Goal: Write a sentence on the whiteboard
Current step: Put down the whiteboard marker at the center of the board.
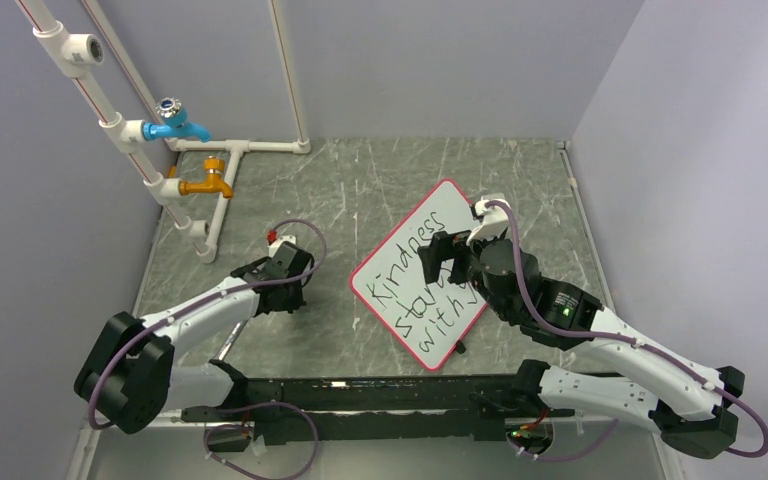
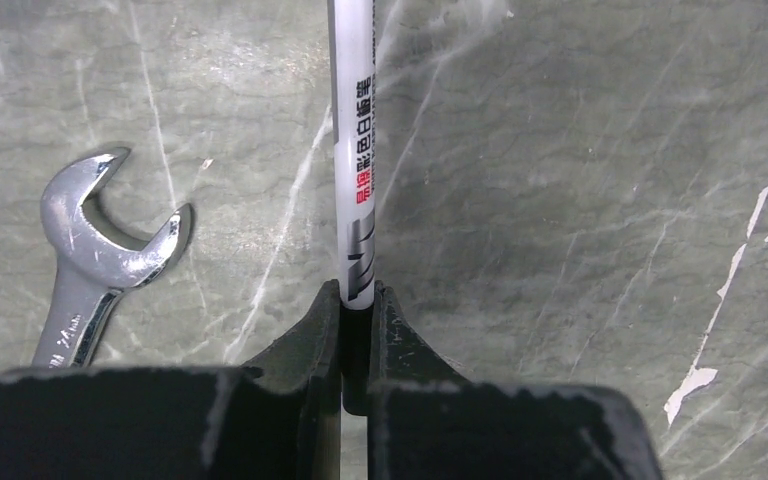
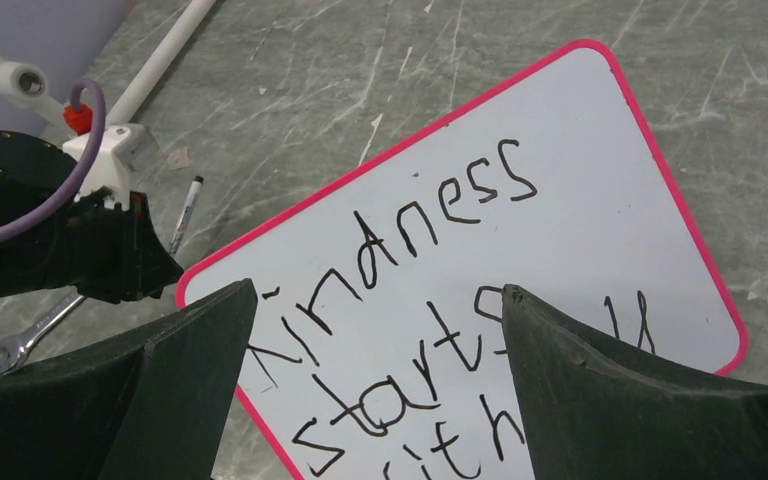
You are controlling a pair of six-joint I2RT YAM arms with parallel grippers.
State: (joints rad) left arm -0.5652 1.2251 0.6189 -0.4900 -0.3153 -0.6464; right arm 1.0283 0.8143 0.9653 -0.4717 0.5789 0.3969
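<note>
Clamps the left tool (image 2: 358, 300) tight on a white marker (image 2: 352, 120), with a wrench (image 2: 105, 250) on the surface (image 2: 560, 200) just left of it. Holds the right tool (image 3: 378, 290) spread wide and empty above the whiteboard (image 3: 580, 200), with the sentence (image 3: 430, 215) showing below, between its fingers.

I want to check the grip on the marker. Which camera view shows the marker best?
The left wrist view: the marker stands large, its white barrel clamped in the shut left pincer. The right wrist view shows it only small and far. In the top view I cannot find it.
</note>
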